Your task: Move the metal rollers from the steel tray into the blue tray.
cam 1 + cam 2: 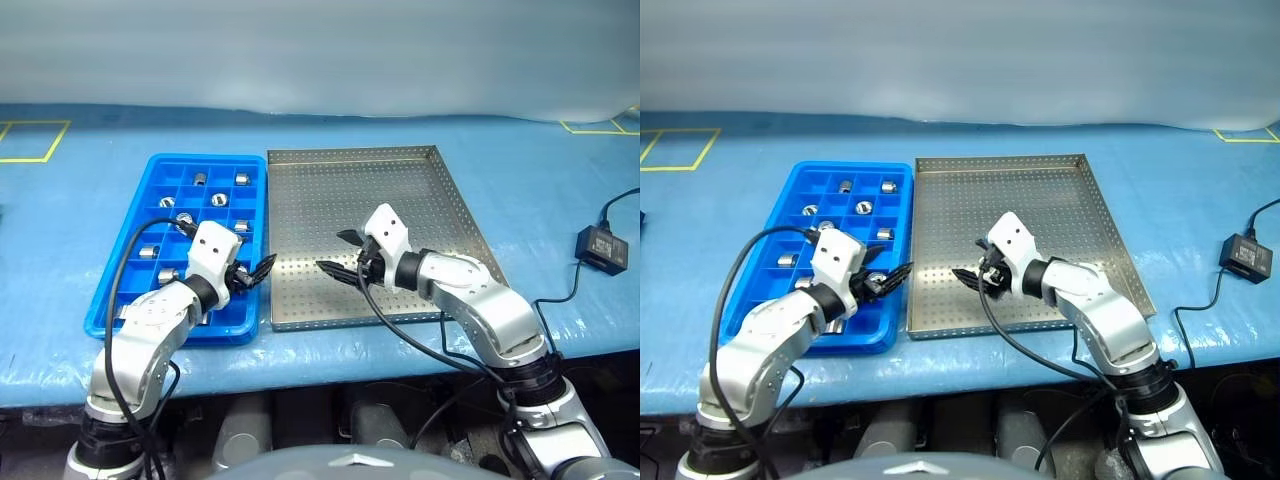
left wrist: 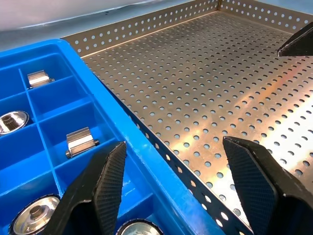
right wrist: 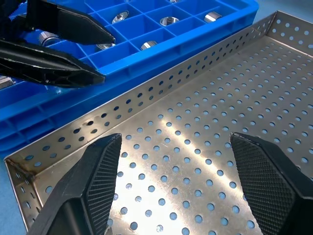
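over at nine o'clock the blue tray (image 1: 130, 290) holds the metal rollers (image 1: 241, 178) in its compartments, and the left gripper (image 1: 250, 273) hovers at its right edge, jaws apart and empty. at three o'clock the right gripper (image 1: 343, 254) hangs spread and empty over the bare steel tray (image 1: 400, 190).

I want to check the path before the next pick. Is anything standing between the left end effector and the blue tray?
Nothing visible does. The left end effector hangs open over the blue tray's right rim, beside the steel tray. The rollers lie lower, in their compartments.
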